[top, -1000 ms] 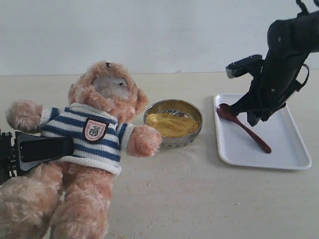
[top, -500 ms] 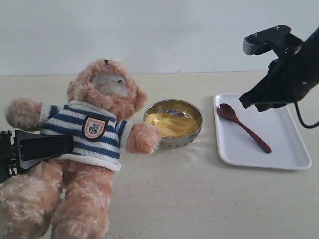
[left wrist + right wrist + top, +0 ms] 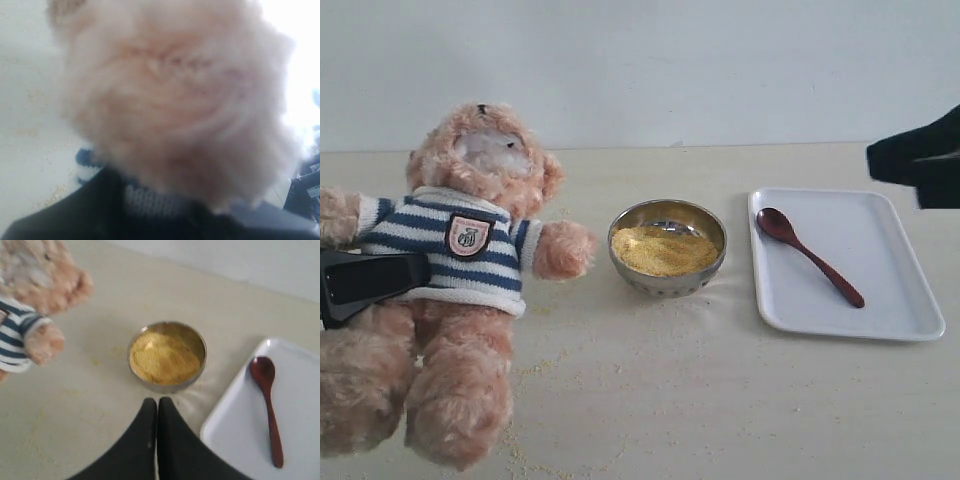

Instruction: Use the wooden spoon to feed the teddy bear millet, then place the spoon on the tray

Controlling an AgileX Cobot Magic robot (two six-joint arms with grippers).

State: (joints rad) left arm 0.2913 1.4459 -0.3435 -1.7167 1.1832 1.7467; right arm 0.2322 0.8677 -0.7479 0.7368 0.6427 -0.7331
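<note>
Left wrist view is filled by blurred teddy bear (image 3: 170, 100) fur.

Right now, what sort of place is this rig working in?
Probably a lab test bench: bare white wall, plain beige tabletop, and staged props, a fluffy light-brown teddy bear beside a shiny steel bowl of yellow millet.

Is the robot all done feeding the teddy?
Nearly, it seems. Done: the wooden spoon lies on the tray, and the right gripper is shut, empty and clear of it. Whether the teddy bear got fed cannot be seen, though stray grains lie beside it and millet is in the bowl. In hand: the left gripper grips the bear's body. Left: probably just letting the bear go.
</note>
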